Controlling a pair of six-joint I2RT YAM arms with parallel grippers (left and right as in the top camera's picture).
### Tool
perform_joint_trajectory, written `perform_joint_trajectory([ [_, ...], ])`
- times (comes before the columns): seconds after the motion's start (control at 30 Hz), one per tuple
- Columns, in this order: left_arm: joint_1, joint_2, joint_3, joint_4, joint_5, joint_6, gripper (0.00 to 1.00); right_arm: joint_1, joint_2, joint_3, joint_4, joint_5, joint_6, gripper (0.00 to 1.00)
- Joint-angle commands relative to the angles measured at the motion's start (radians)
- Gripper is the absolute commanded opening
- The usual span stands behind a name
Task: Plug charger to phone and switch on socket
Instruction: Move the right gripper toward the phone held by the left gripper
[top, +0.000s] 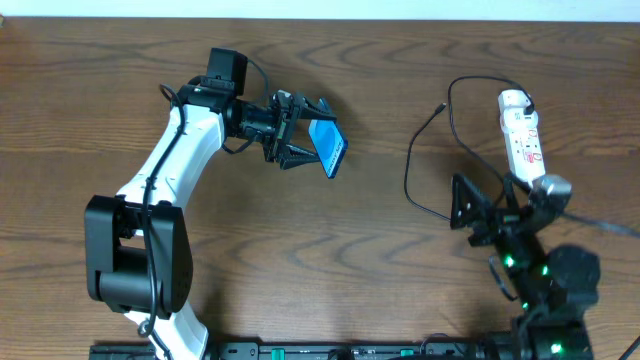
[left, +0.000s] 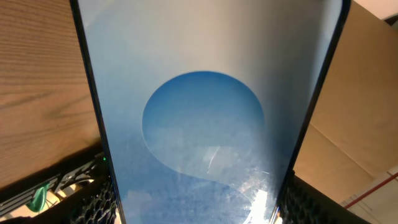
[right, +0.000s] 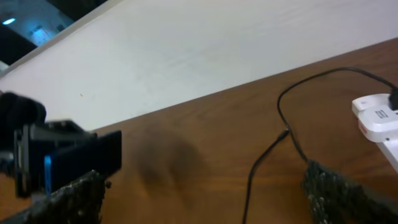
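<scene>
My left gripper (top: 300, 133) is shut on the phone (top: 328, 148) and holds it above the table, left of centre, with its cyan-blue screen tilted. The phone's screen (left: 205, 124) fills the left wrist view, clamped between both fingers of that gripper (left: 199, 208). The charger (top: 409, 175), a thin black cable, curves over the table on the right, its small connector (top: 444, 105) lying free. The white socket (top: 522, 135) lies at the far right. My right gripper (top: 458, 203) is open and empty, high over the table beside the cable. In the right wrist view the charger (right: 261, 163) runs between the open fingers of the right gripper (right: 205, 199).
The wooden table (top: 350, 260) carries everything. The socket's end (right: 376, 117) shows at the right edge of the right wrist view, with a black plug in it. A white wall (right: 186, 56) lies beyond the table's far edge. The left gripper with the phone (right: 50, 168) shows at far left.
</scene>
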Motion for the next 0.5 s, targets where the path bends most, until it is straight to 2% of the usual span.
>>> perform_joint_trajectory([
  [0.0,0.002,-0.014,0.028,0.004,0.036,0.002,0.67,0.005,0.167,0.184,-0.080,-0.080,0.014,0.99],
  [0.17,0.002,-0.014,0.028,0.004,0.036,0.006,0.67,0.005,0.333,0.400,-0.151,-0.306,0.014,0.99],
  [0.3,0.002,-0.014,0.028,0.004,0.036,0.006,0.67,0.005,0.375,0.429,-0.088,-0.495,0.014,0.99],
  [0.37,0.002,-0.014,0.028,0.004,0.036,0.010,0.67,0.005,0.380,0.429,-0.111,-0.493,0.014,0.99],
  [0.47,0.002,-0.014,0.028,0.004,0.036,0.019,0.67,0.006,0.402,0.429,-0.035,-0.403,0.076,0.99],
])
